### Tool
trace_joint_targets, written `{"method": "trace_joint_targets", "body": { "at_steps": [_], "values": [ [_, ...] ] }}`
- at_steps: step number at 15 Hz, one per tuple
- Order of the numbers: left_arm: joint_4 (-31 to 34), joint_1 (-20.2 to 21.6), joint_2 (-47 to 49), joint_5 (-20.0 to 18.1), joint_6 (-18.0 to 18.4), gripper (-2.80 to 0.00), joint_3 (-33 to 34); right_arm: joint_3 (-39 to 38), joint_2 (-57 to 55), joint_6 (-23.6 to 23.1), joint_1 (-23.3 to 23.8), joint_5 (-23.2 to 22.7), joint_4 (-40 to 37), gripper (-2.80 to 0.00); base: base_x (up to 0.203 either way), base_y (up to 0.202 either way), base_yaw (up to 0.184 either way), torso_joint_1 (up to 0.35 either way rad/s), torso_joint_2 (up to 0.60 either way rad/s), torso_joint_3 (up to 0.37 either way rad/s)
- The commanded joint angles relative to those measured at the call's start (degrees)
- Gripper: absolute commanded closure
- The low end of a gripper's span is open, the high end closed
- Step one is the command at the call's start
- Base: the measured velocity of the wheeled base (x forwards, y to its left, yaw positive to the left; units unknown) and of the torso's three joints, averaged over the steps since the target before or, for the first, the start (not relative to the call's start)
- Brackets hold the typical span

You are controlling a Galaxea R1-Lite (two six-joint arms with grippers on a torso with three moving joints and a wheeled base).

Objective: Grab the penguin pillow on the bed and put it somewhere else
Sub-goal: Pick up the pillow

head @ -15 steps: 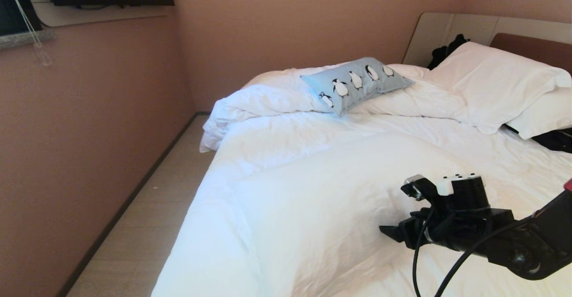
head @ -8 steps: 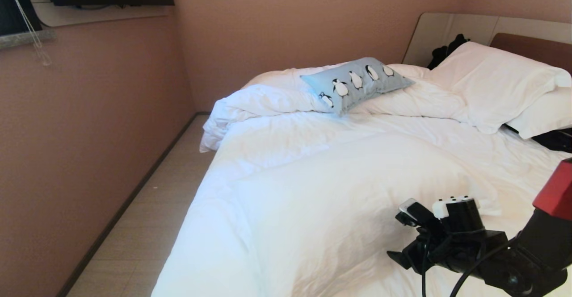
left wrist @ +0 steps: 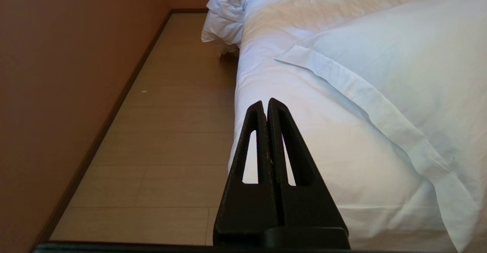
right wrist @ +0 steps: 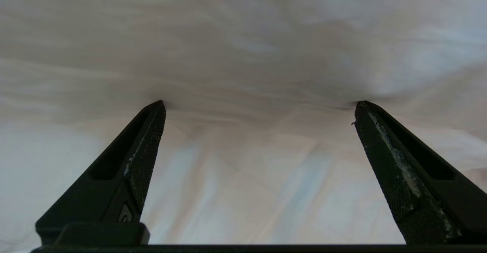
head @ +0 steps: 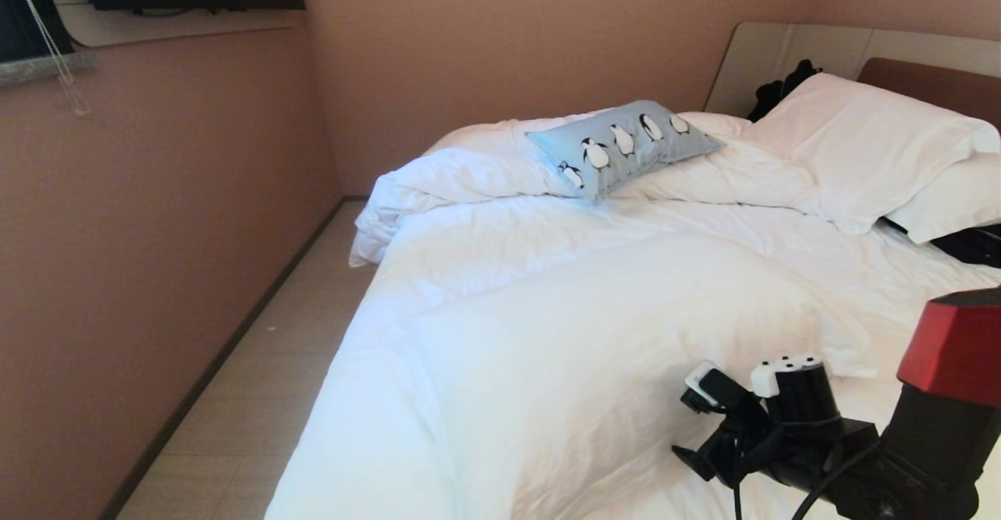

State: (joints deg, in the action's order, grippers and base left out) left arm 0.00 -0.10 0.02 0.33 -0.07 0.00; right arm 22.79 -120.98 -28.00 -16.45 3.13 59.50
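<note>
One small light-blue penguin pillow [head: 623,147] lies far up white-duvet bed [head: 547,332], long axis slanting toward headboard; right gripper [right wrist: 258,104] nearer, jaws wide, empty; left gripper [left wrist: 265,104] jaws closed.

The penguin pillow [head: 626,145] is light blue, printed with a row of black-and-white penguins; the bed [head: 547,332] is dressed in plain white duvet and sheets, with a brown headboard [head: 931,82] set in a pale beige surround [head: 782,47]; two plain white pillows [head: 868,141] lie at the headboard edge; the walls [head: 156,231] are dusty pink-brown; the floor [head: 258,395] is pale wood-toned; the right gripper [right wrist: 258,104] is black with whitish scuffs; the left gripper [left wrist: 265,104] is plain black; a red block [head: 950,340] sits on the right arm.
</note>
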Motion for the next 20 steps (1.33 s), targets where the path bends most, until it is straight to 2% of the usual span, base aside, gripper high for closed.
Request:
{"method": "trace_joint_targets", "body": {
  "at_steps": [1, 5, 11, 15, 20],
  "values": [
    [0.00, 0.01, -0.02, 0.02, -0.01, 0.00, 0.09, -0.35, -1.76, -0.51, -1.00, 1.76, 1.00, -2.80, 0.000, 0.000, 0.000, 0.000, 0.00, 0.000],
    [0.00, 0.01, -0.02, 0.02, -0.01, 0.00, 0.05, -2.92, -4.26, -2.95, -3.16, 3.67, 6.24, -2.80, 0.000, 0.000, 0.000, 0.000, 0.00, 0.000],
    [0.00, 0.01, -0.02, -0.01, -0.01, 0.00, 0.00, -0.88, -9.93, -2.82, -3.85, 7.03, 13.89, -2.80, 0.000, 0.000, 0.000, 0.000, 0.00, 0.000],
    [0.00, 0.01, -0.02, 0.00, -0.01, 0.00, 0.09, 2.94, -14.93, -2.67, -3.85, 14.08, 23.51, -2.80, 0.000, 0.000, 0.000, 0.000, 0.00, 0.000],
    [0.00, 0.01, -0.02, 0.02, -0.01, 0.00, 0.09, 2.98, -9.63, -2.67, -4.19, 15.75, 24.96, -2.80, 0.000, 0.000, 0.000, 0.000, 0.00, 0.000]
  ]
}}
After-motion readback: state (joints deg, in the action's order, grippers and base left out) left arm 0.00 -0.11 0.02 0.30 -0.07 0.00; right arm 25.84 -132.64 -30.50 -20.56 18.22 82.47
